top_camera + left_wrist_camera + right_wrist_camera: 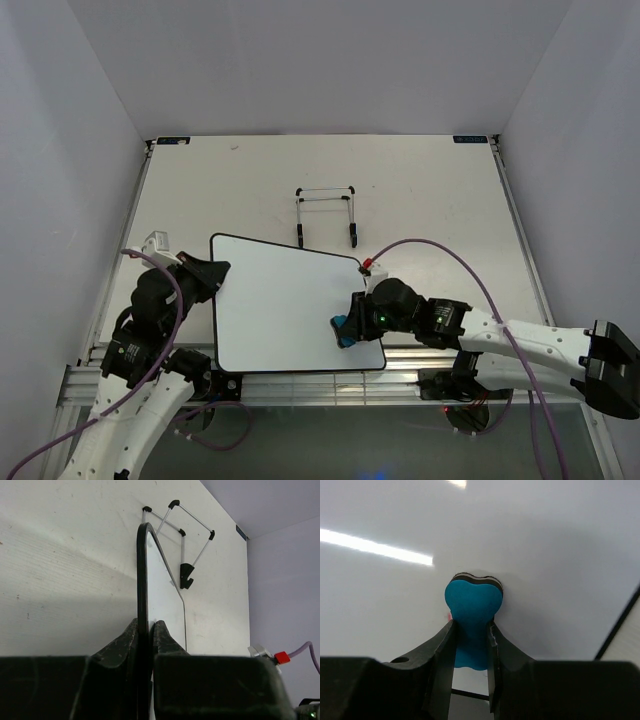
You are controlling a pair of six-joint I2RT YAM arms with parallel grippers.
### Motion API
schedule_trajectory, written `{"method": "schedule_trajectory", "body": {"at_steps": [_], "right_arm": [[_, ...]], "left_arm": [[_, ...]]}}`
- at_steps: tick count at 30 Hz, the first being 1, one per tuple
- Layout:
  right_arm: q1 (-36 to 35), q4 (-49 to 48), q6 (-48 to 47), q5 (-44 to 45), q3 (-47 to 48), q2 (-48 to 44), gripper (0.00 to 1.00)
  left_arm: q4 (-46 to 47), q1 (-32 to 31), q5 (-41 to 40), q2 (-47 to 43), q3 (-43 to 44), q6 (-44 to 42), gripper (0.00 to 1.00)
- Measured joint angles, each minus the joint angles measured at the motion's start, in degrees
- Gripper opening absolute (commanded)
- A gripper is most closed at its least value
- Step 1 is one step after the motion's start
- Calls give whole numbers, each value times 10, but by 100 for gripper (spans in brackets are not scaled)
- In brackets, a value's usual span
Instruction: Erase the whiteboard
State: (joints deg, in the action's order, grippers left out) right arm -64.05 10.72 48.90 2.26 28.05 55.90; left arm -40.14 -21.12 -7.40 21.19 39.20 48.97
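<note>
Between the jaws of the right gripper [471,630], pinched: a small blue bone-shaped foam eraser [472,597], far end on the large glossy flat white whiteboard [535,545]. Left gripper [148,627] clamps its thin black rim [141,565].

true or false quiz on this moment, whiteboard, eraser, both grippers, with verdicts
1. The left gripper is shut on the edge of the whiteboard. True.
2. The right gripper holds a red marker. False: it is shut on the blue eraser.
3. The eraser's far end is against the whiteboard. True.
4. The whiteboard is propped up on the wire stand. False: it lies in front of the stand, not on it.
</note>
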Motion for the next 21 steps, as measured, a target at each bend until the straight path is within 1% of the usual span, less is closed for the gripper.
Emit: {"method": "schedule_trajectory", "body": {"at_steps": [3,6,9,11,16,21], "right_arm": [[-39,-29,-24,-5,20,14,8],[-67,-37,-46,-5,67,59,8],[-85,-35,-57,-1,118,105,8],[-87,-34,-55,3,132,120,8],[-68,-69,17,1,85,99,8],[-57,-87,119,19,16,37,8]], "left_arm": [[4,0,2,0,-5,0,0],[8,1,2,0,-9,-1,0],[6,4,1,0,-12,-4,0],[2,5,-3,0,-13,-5,0],[3,6,-9,0,-18,-5,0],[15,3,-7,0,-21,4,0]]}}
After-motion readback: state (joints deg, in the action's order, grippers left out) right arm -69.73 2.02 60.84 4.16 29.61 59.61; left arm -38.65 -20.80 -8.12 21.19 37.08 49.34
